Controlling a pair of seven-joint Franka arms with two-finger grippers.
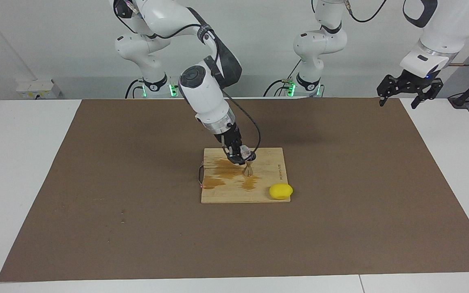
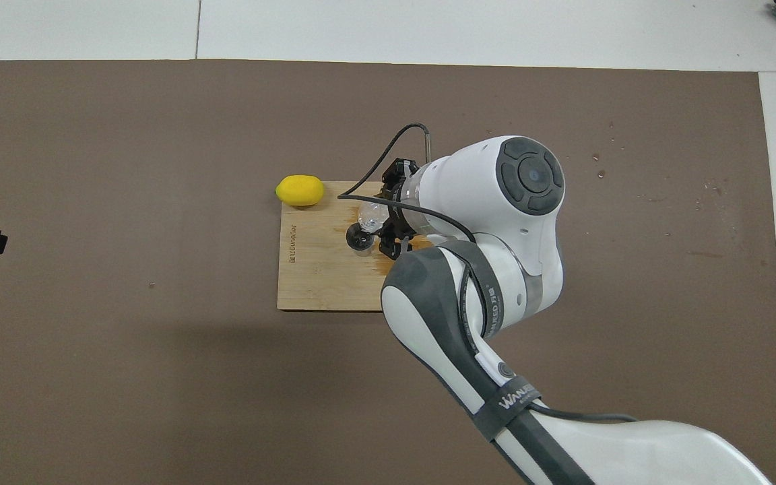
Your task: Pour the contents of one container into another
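A: Item, right gripper (image 1: 243, 158)?
B: Frame centre, fingers clamped on tilted glass cup (image 1: 249, 156), over steel jigger (image 1: 249, 169) standing mid cutting board (image 1: 267, 191).
A: Left gripper (image 1: 409, 94)?
B: Upper right, waiting, fingers apart. Lemon (image 1: 281, 191) at board's lower corner; wide brown mat (image 1: 96, 183) around.

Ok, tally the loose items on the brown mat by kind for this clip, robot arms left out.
Glass cup: 1, tilted in the right tool over the jigger
Steel jigger: 1, upright on the board
Wooden cutting board: 1, with dark wet stains
Lemon: 1, at the board's corner
Total: 4
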